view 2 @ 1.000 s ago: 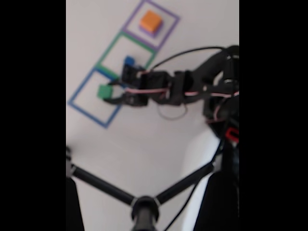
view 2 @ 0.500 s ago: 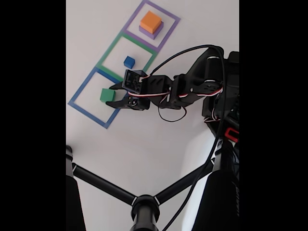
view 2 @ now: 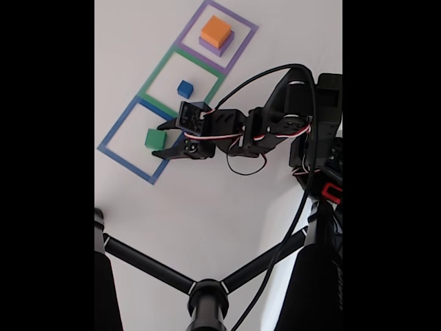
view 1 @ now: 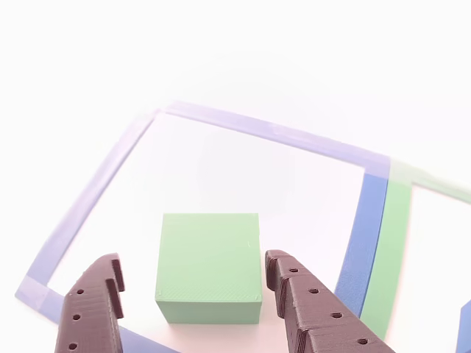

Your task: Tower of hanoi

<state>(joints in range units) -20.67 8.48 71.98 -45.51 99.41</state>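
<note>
gripper (view 2: 161, 140) spread wide, nothing held; the green block (view 2: 155, 138) sits just ahead of the fingertips, level with the gap between them. in the other view the two dark printed fingers (view 1: 96, 309) flank the block's (view 1: 210, 266) near face with clear daylight on either side, no contact.

block locations, fixed view: green inside the blue outline (view 2: 110, 152), toward its right side. blue cube (view 2: 185, 88) alone in the green outline (view 2: 152, 77). orange block (view 2: 216, 30) stacked on the purple slab (view 2: 222, 47) inside the purple outline (view 2: 247, 27).

handling, judged: green block looks like matte printed plastic, rigid and light, with flat parallel sides, so it should not deform or slip much. best hold is across the two opposite vertical faces, near mid-height, with fingers square to them; it sits roughly aligned with the jaws already.

room: bare white table (view 2: 207, 207) all around the green block, nothing touching it. blue cube lies well apart, up and to the right in the fixed view. the outlines appear flat and should not catch a fingertip. a black tripod-like frame (view 2: 207, 293) sits low in the fixed view, well away from the work.
</note>
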